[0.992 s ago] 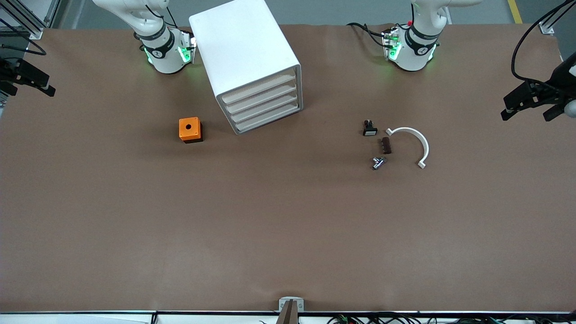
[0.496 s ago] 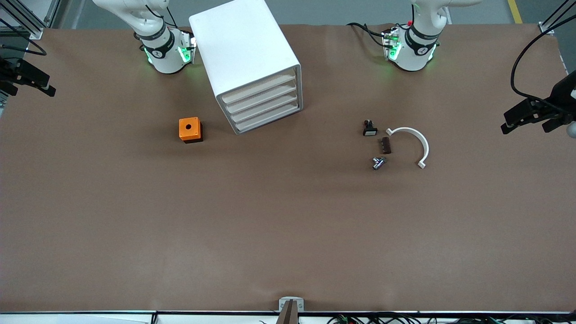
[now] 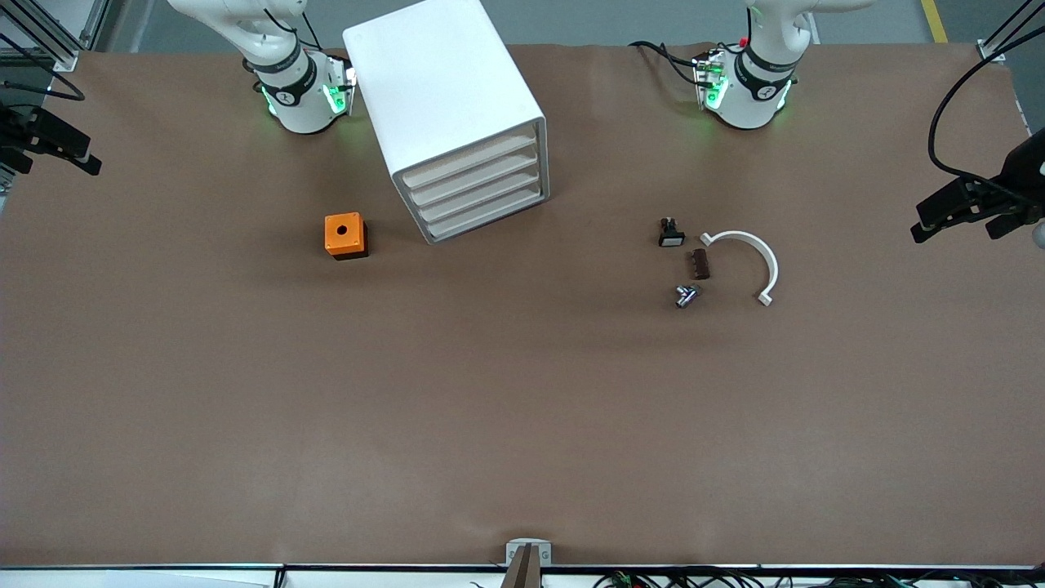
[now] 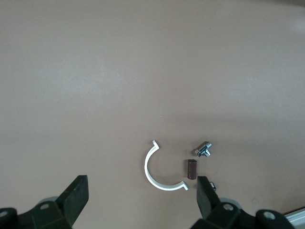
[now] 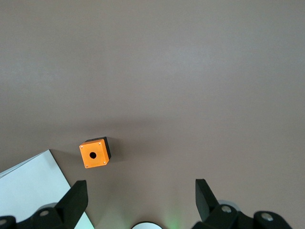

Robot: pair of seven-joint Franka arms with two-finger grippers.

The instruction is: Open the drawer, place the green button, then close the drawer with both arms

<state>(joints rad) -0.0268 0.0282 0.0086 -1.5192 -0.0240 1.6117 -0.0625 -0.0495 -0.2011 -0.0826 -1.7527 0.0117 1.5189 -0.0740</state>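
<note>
The white drawer cabinet (image 3: 445,106) stands near the right arm's base, its four drawers (image 3: 478,192) all shut. No green-capped button shows in any view. My left gripper (image 3: 971,204) hangs open and empty over the table's edge at the left arm's end; in its wrist view (image 4: 140,198) the jaws stand wide apart. My right gripper (image 3: 49,143) hangs open and empty at the right arm's end; its wrist view (image 5: 140,200) shows the jaws wide apart and a corner of the cabinet (image 5: 33,191).
An orange box with a hole (image 3: 345,235) (image 5: 95,153) sits beside the cabinet. Near the left arm lie a small black switch with a white face (image 3: 671,233), a brown cylinder (image 3: 700,264) (image 4: 191,169), a metal fitting (image 3: 686,296) (image 4: 204,150) and a white half ring (image 3: 747,261) (image 4: 157,167).
My left gripper has shifted a little toward the front edge of the table. The right arm and the things on the table have not moved.
</note>
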